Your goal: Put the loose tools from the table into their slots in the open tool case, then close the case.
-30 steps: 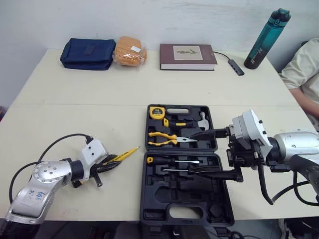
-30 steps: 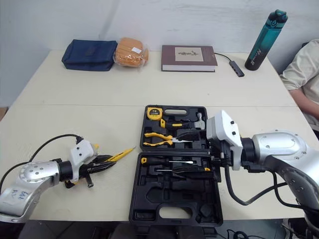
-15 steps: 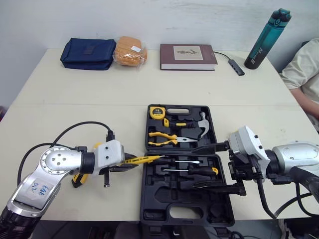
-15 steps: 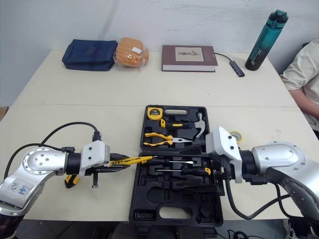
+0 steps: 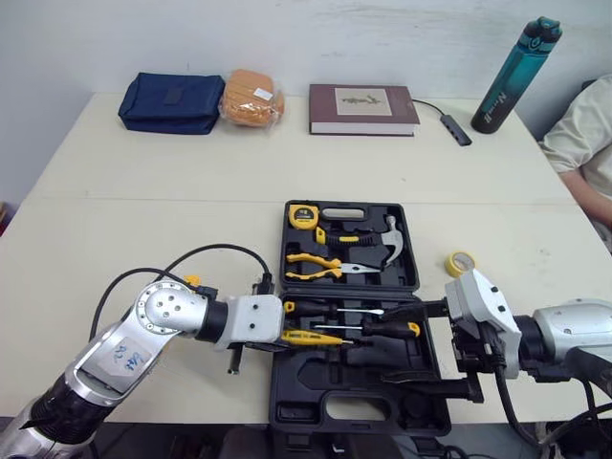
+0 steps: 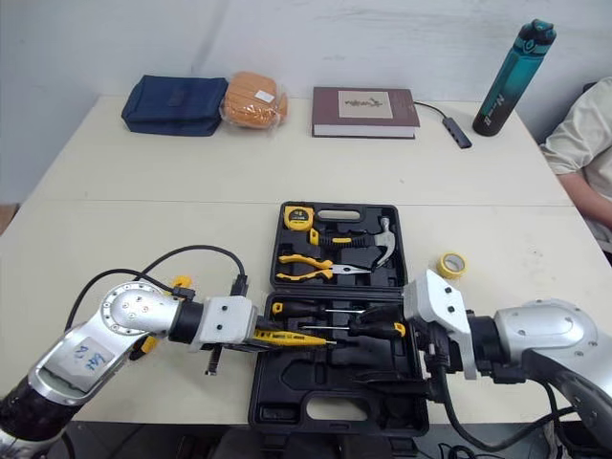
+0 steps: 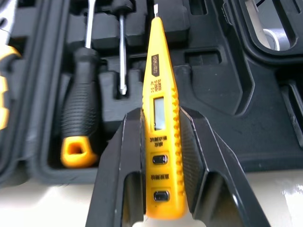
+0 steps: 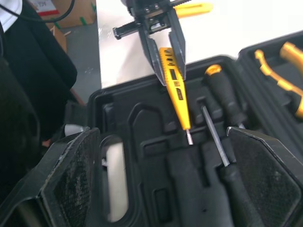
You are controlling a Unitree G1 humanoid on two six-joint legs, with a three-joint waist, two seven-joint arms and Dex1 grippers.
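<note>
Left gripper [image 7: 161, 112] is found pinching a yellow voltage tester pen [image 5: 316, 338] by its butt end. The pen's tip is held over the near half of the open tool case [image 5: 279, 392], just beside two seated screwdrivers [image 5: 337, 310]. Whether the pen rests in a slot cannot be determined. The right gripper [image 8: 163, 142] is observed spread wide and empty at the case's right side.

A tape measure [image 5: 302, 214], pliers [image 5: 311, 263] and a hammer [image 5: 387, 234] are recorded as stowed in the far half. Several moulded recesses in the near half are noted empty.

Two items are logged as outstanding on the worktop [image 5: 143, 191]: a roll of yellow tape [image 5: 460, 263] near the case's right side, and a yellow-handled item [image 8: 194, 7] by the left arm, kind not identifiable. The task is judged partly complete: the pen is to be seated, the loose items stowed, and the case closed.
</note>
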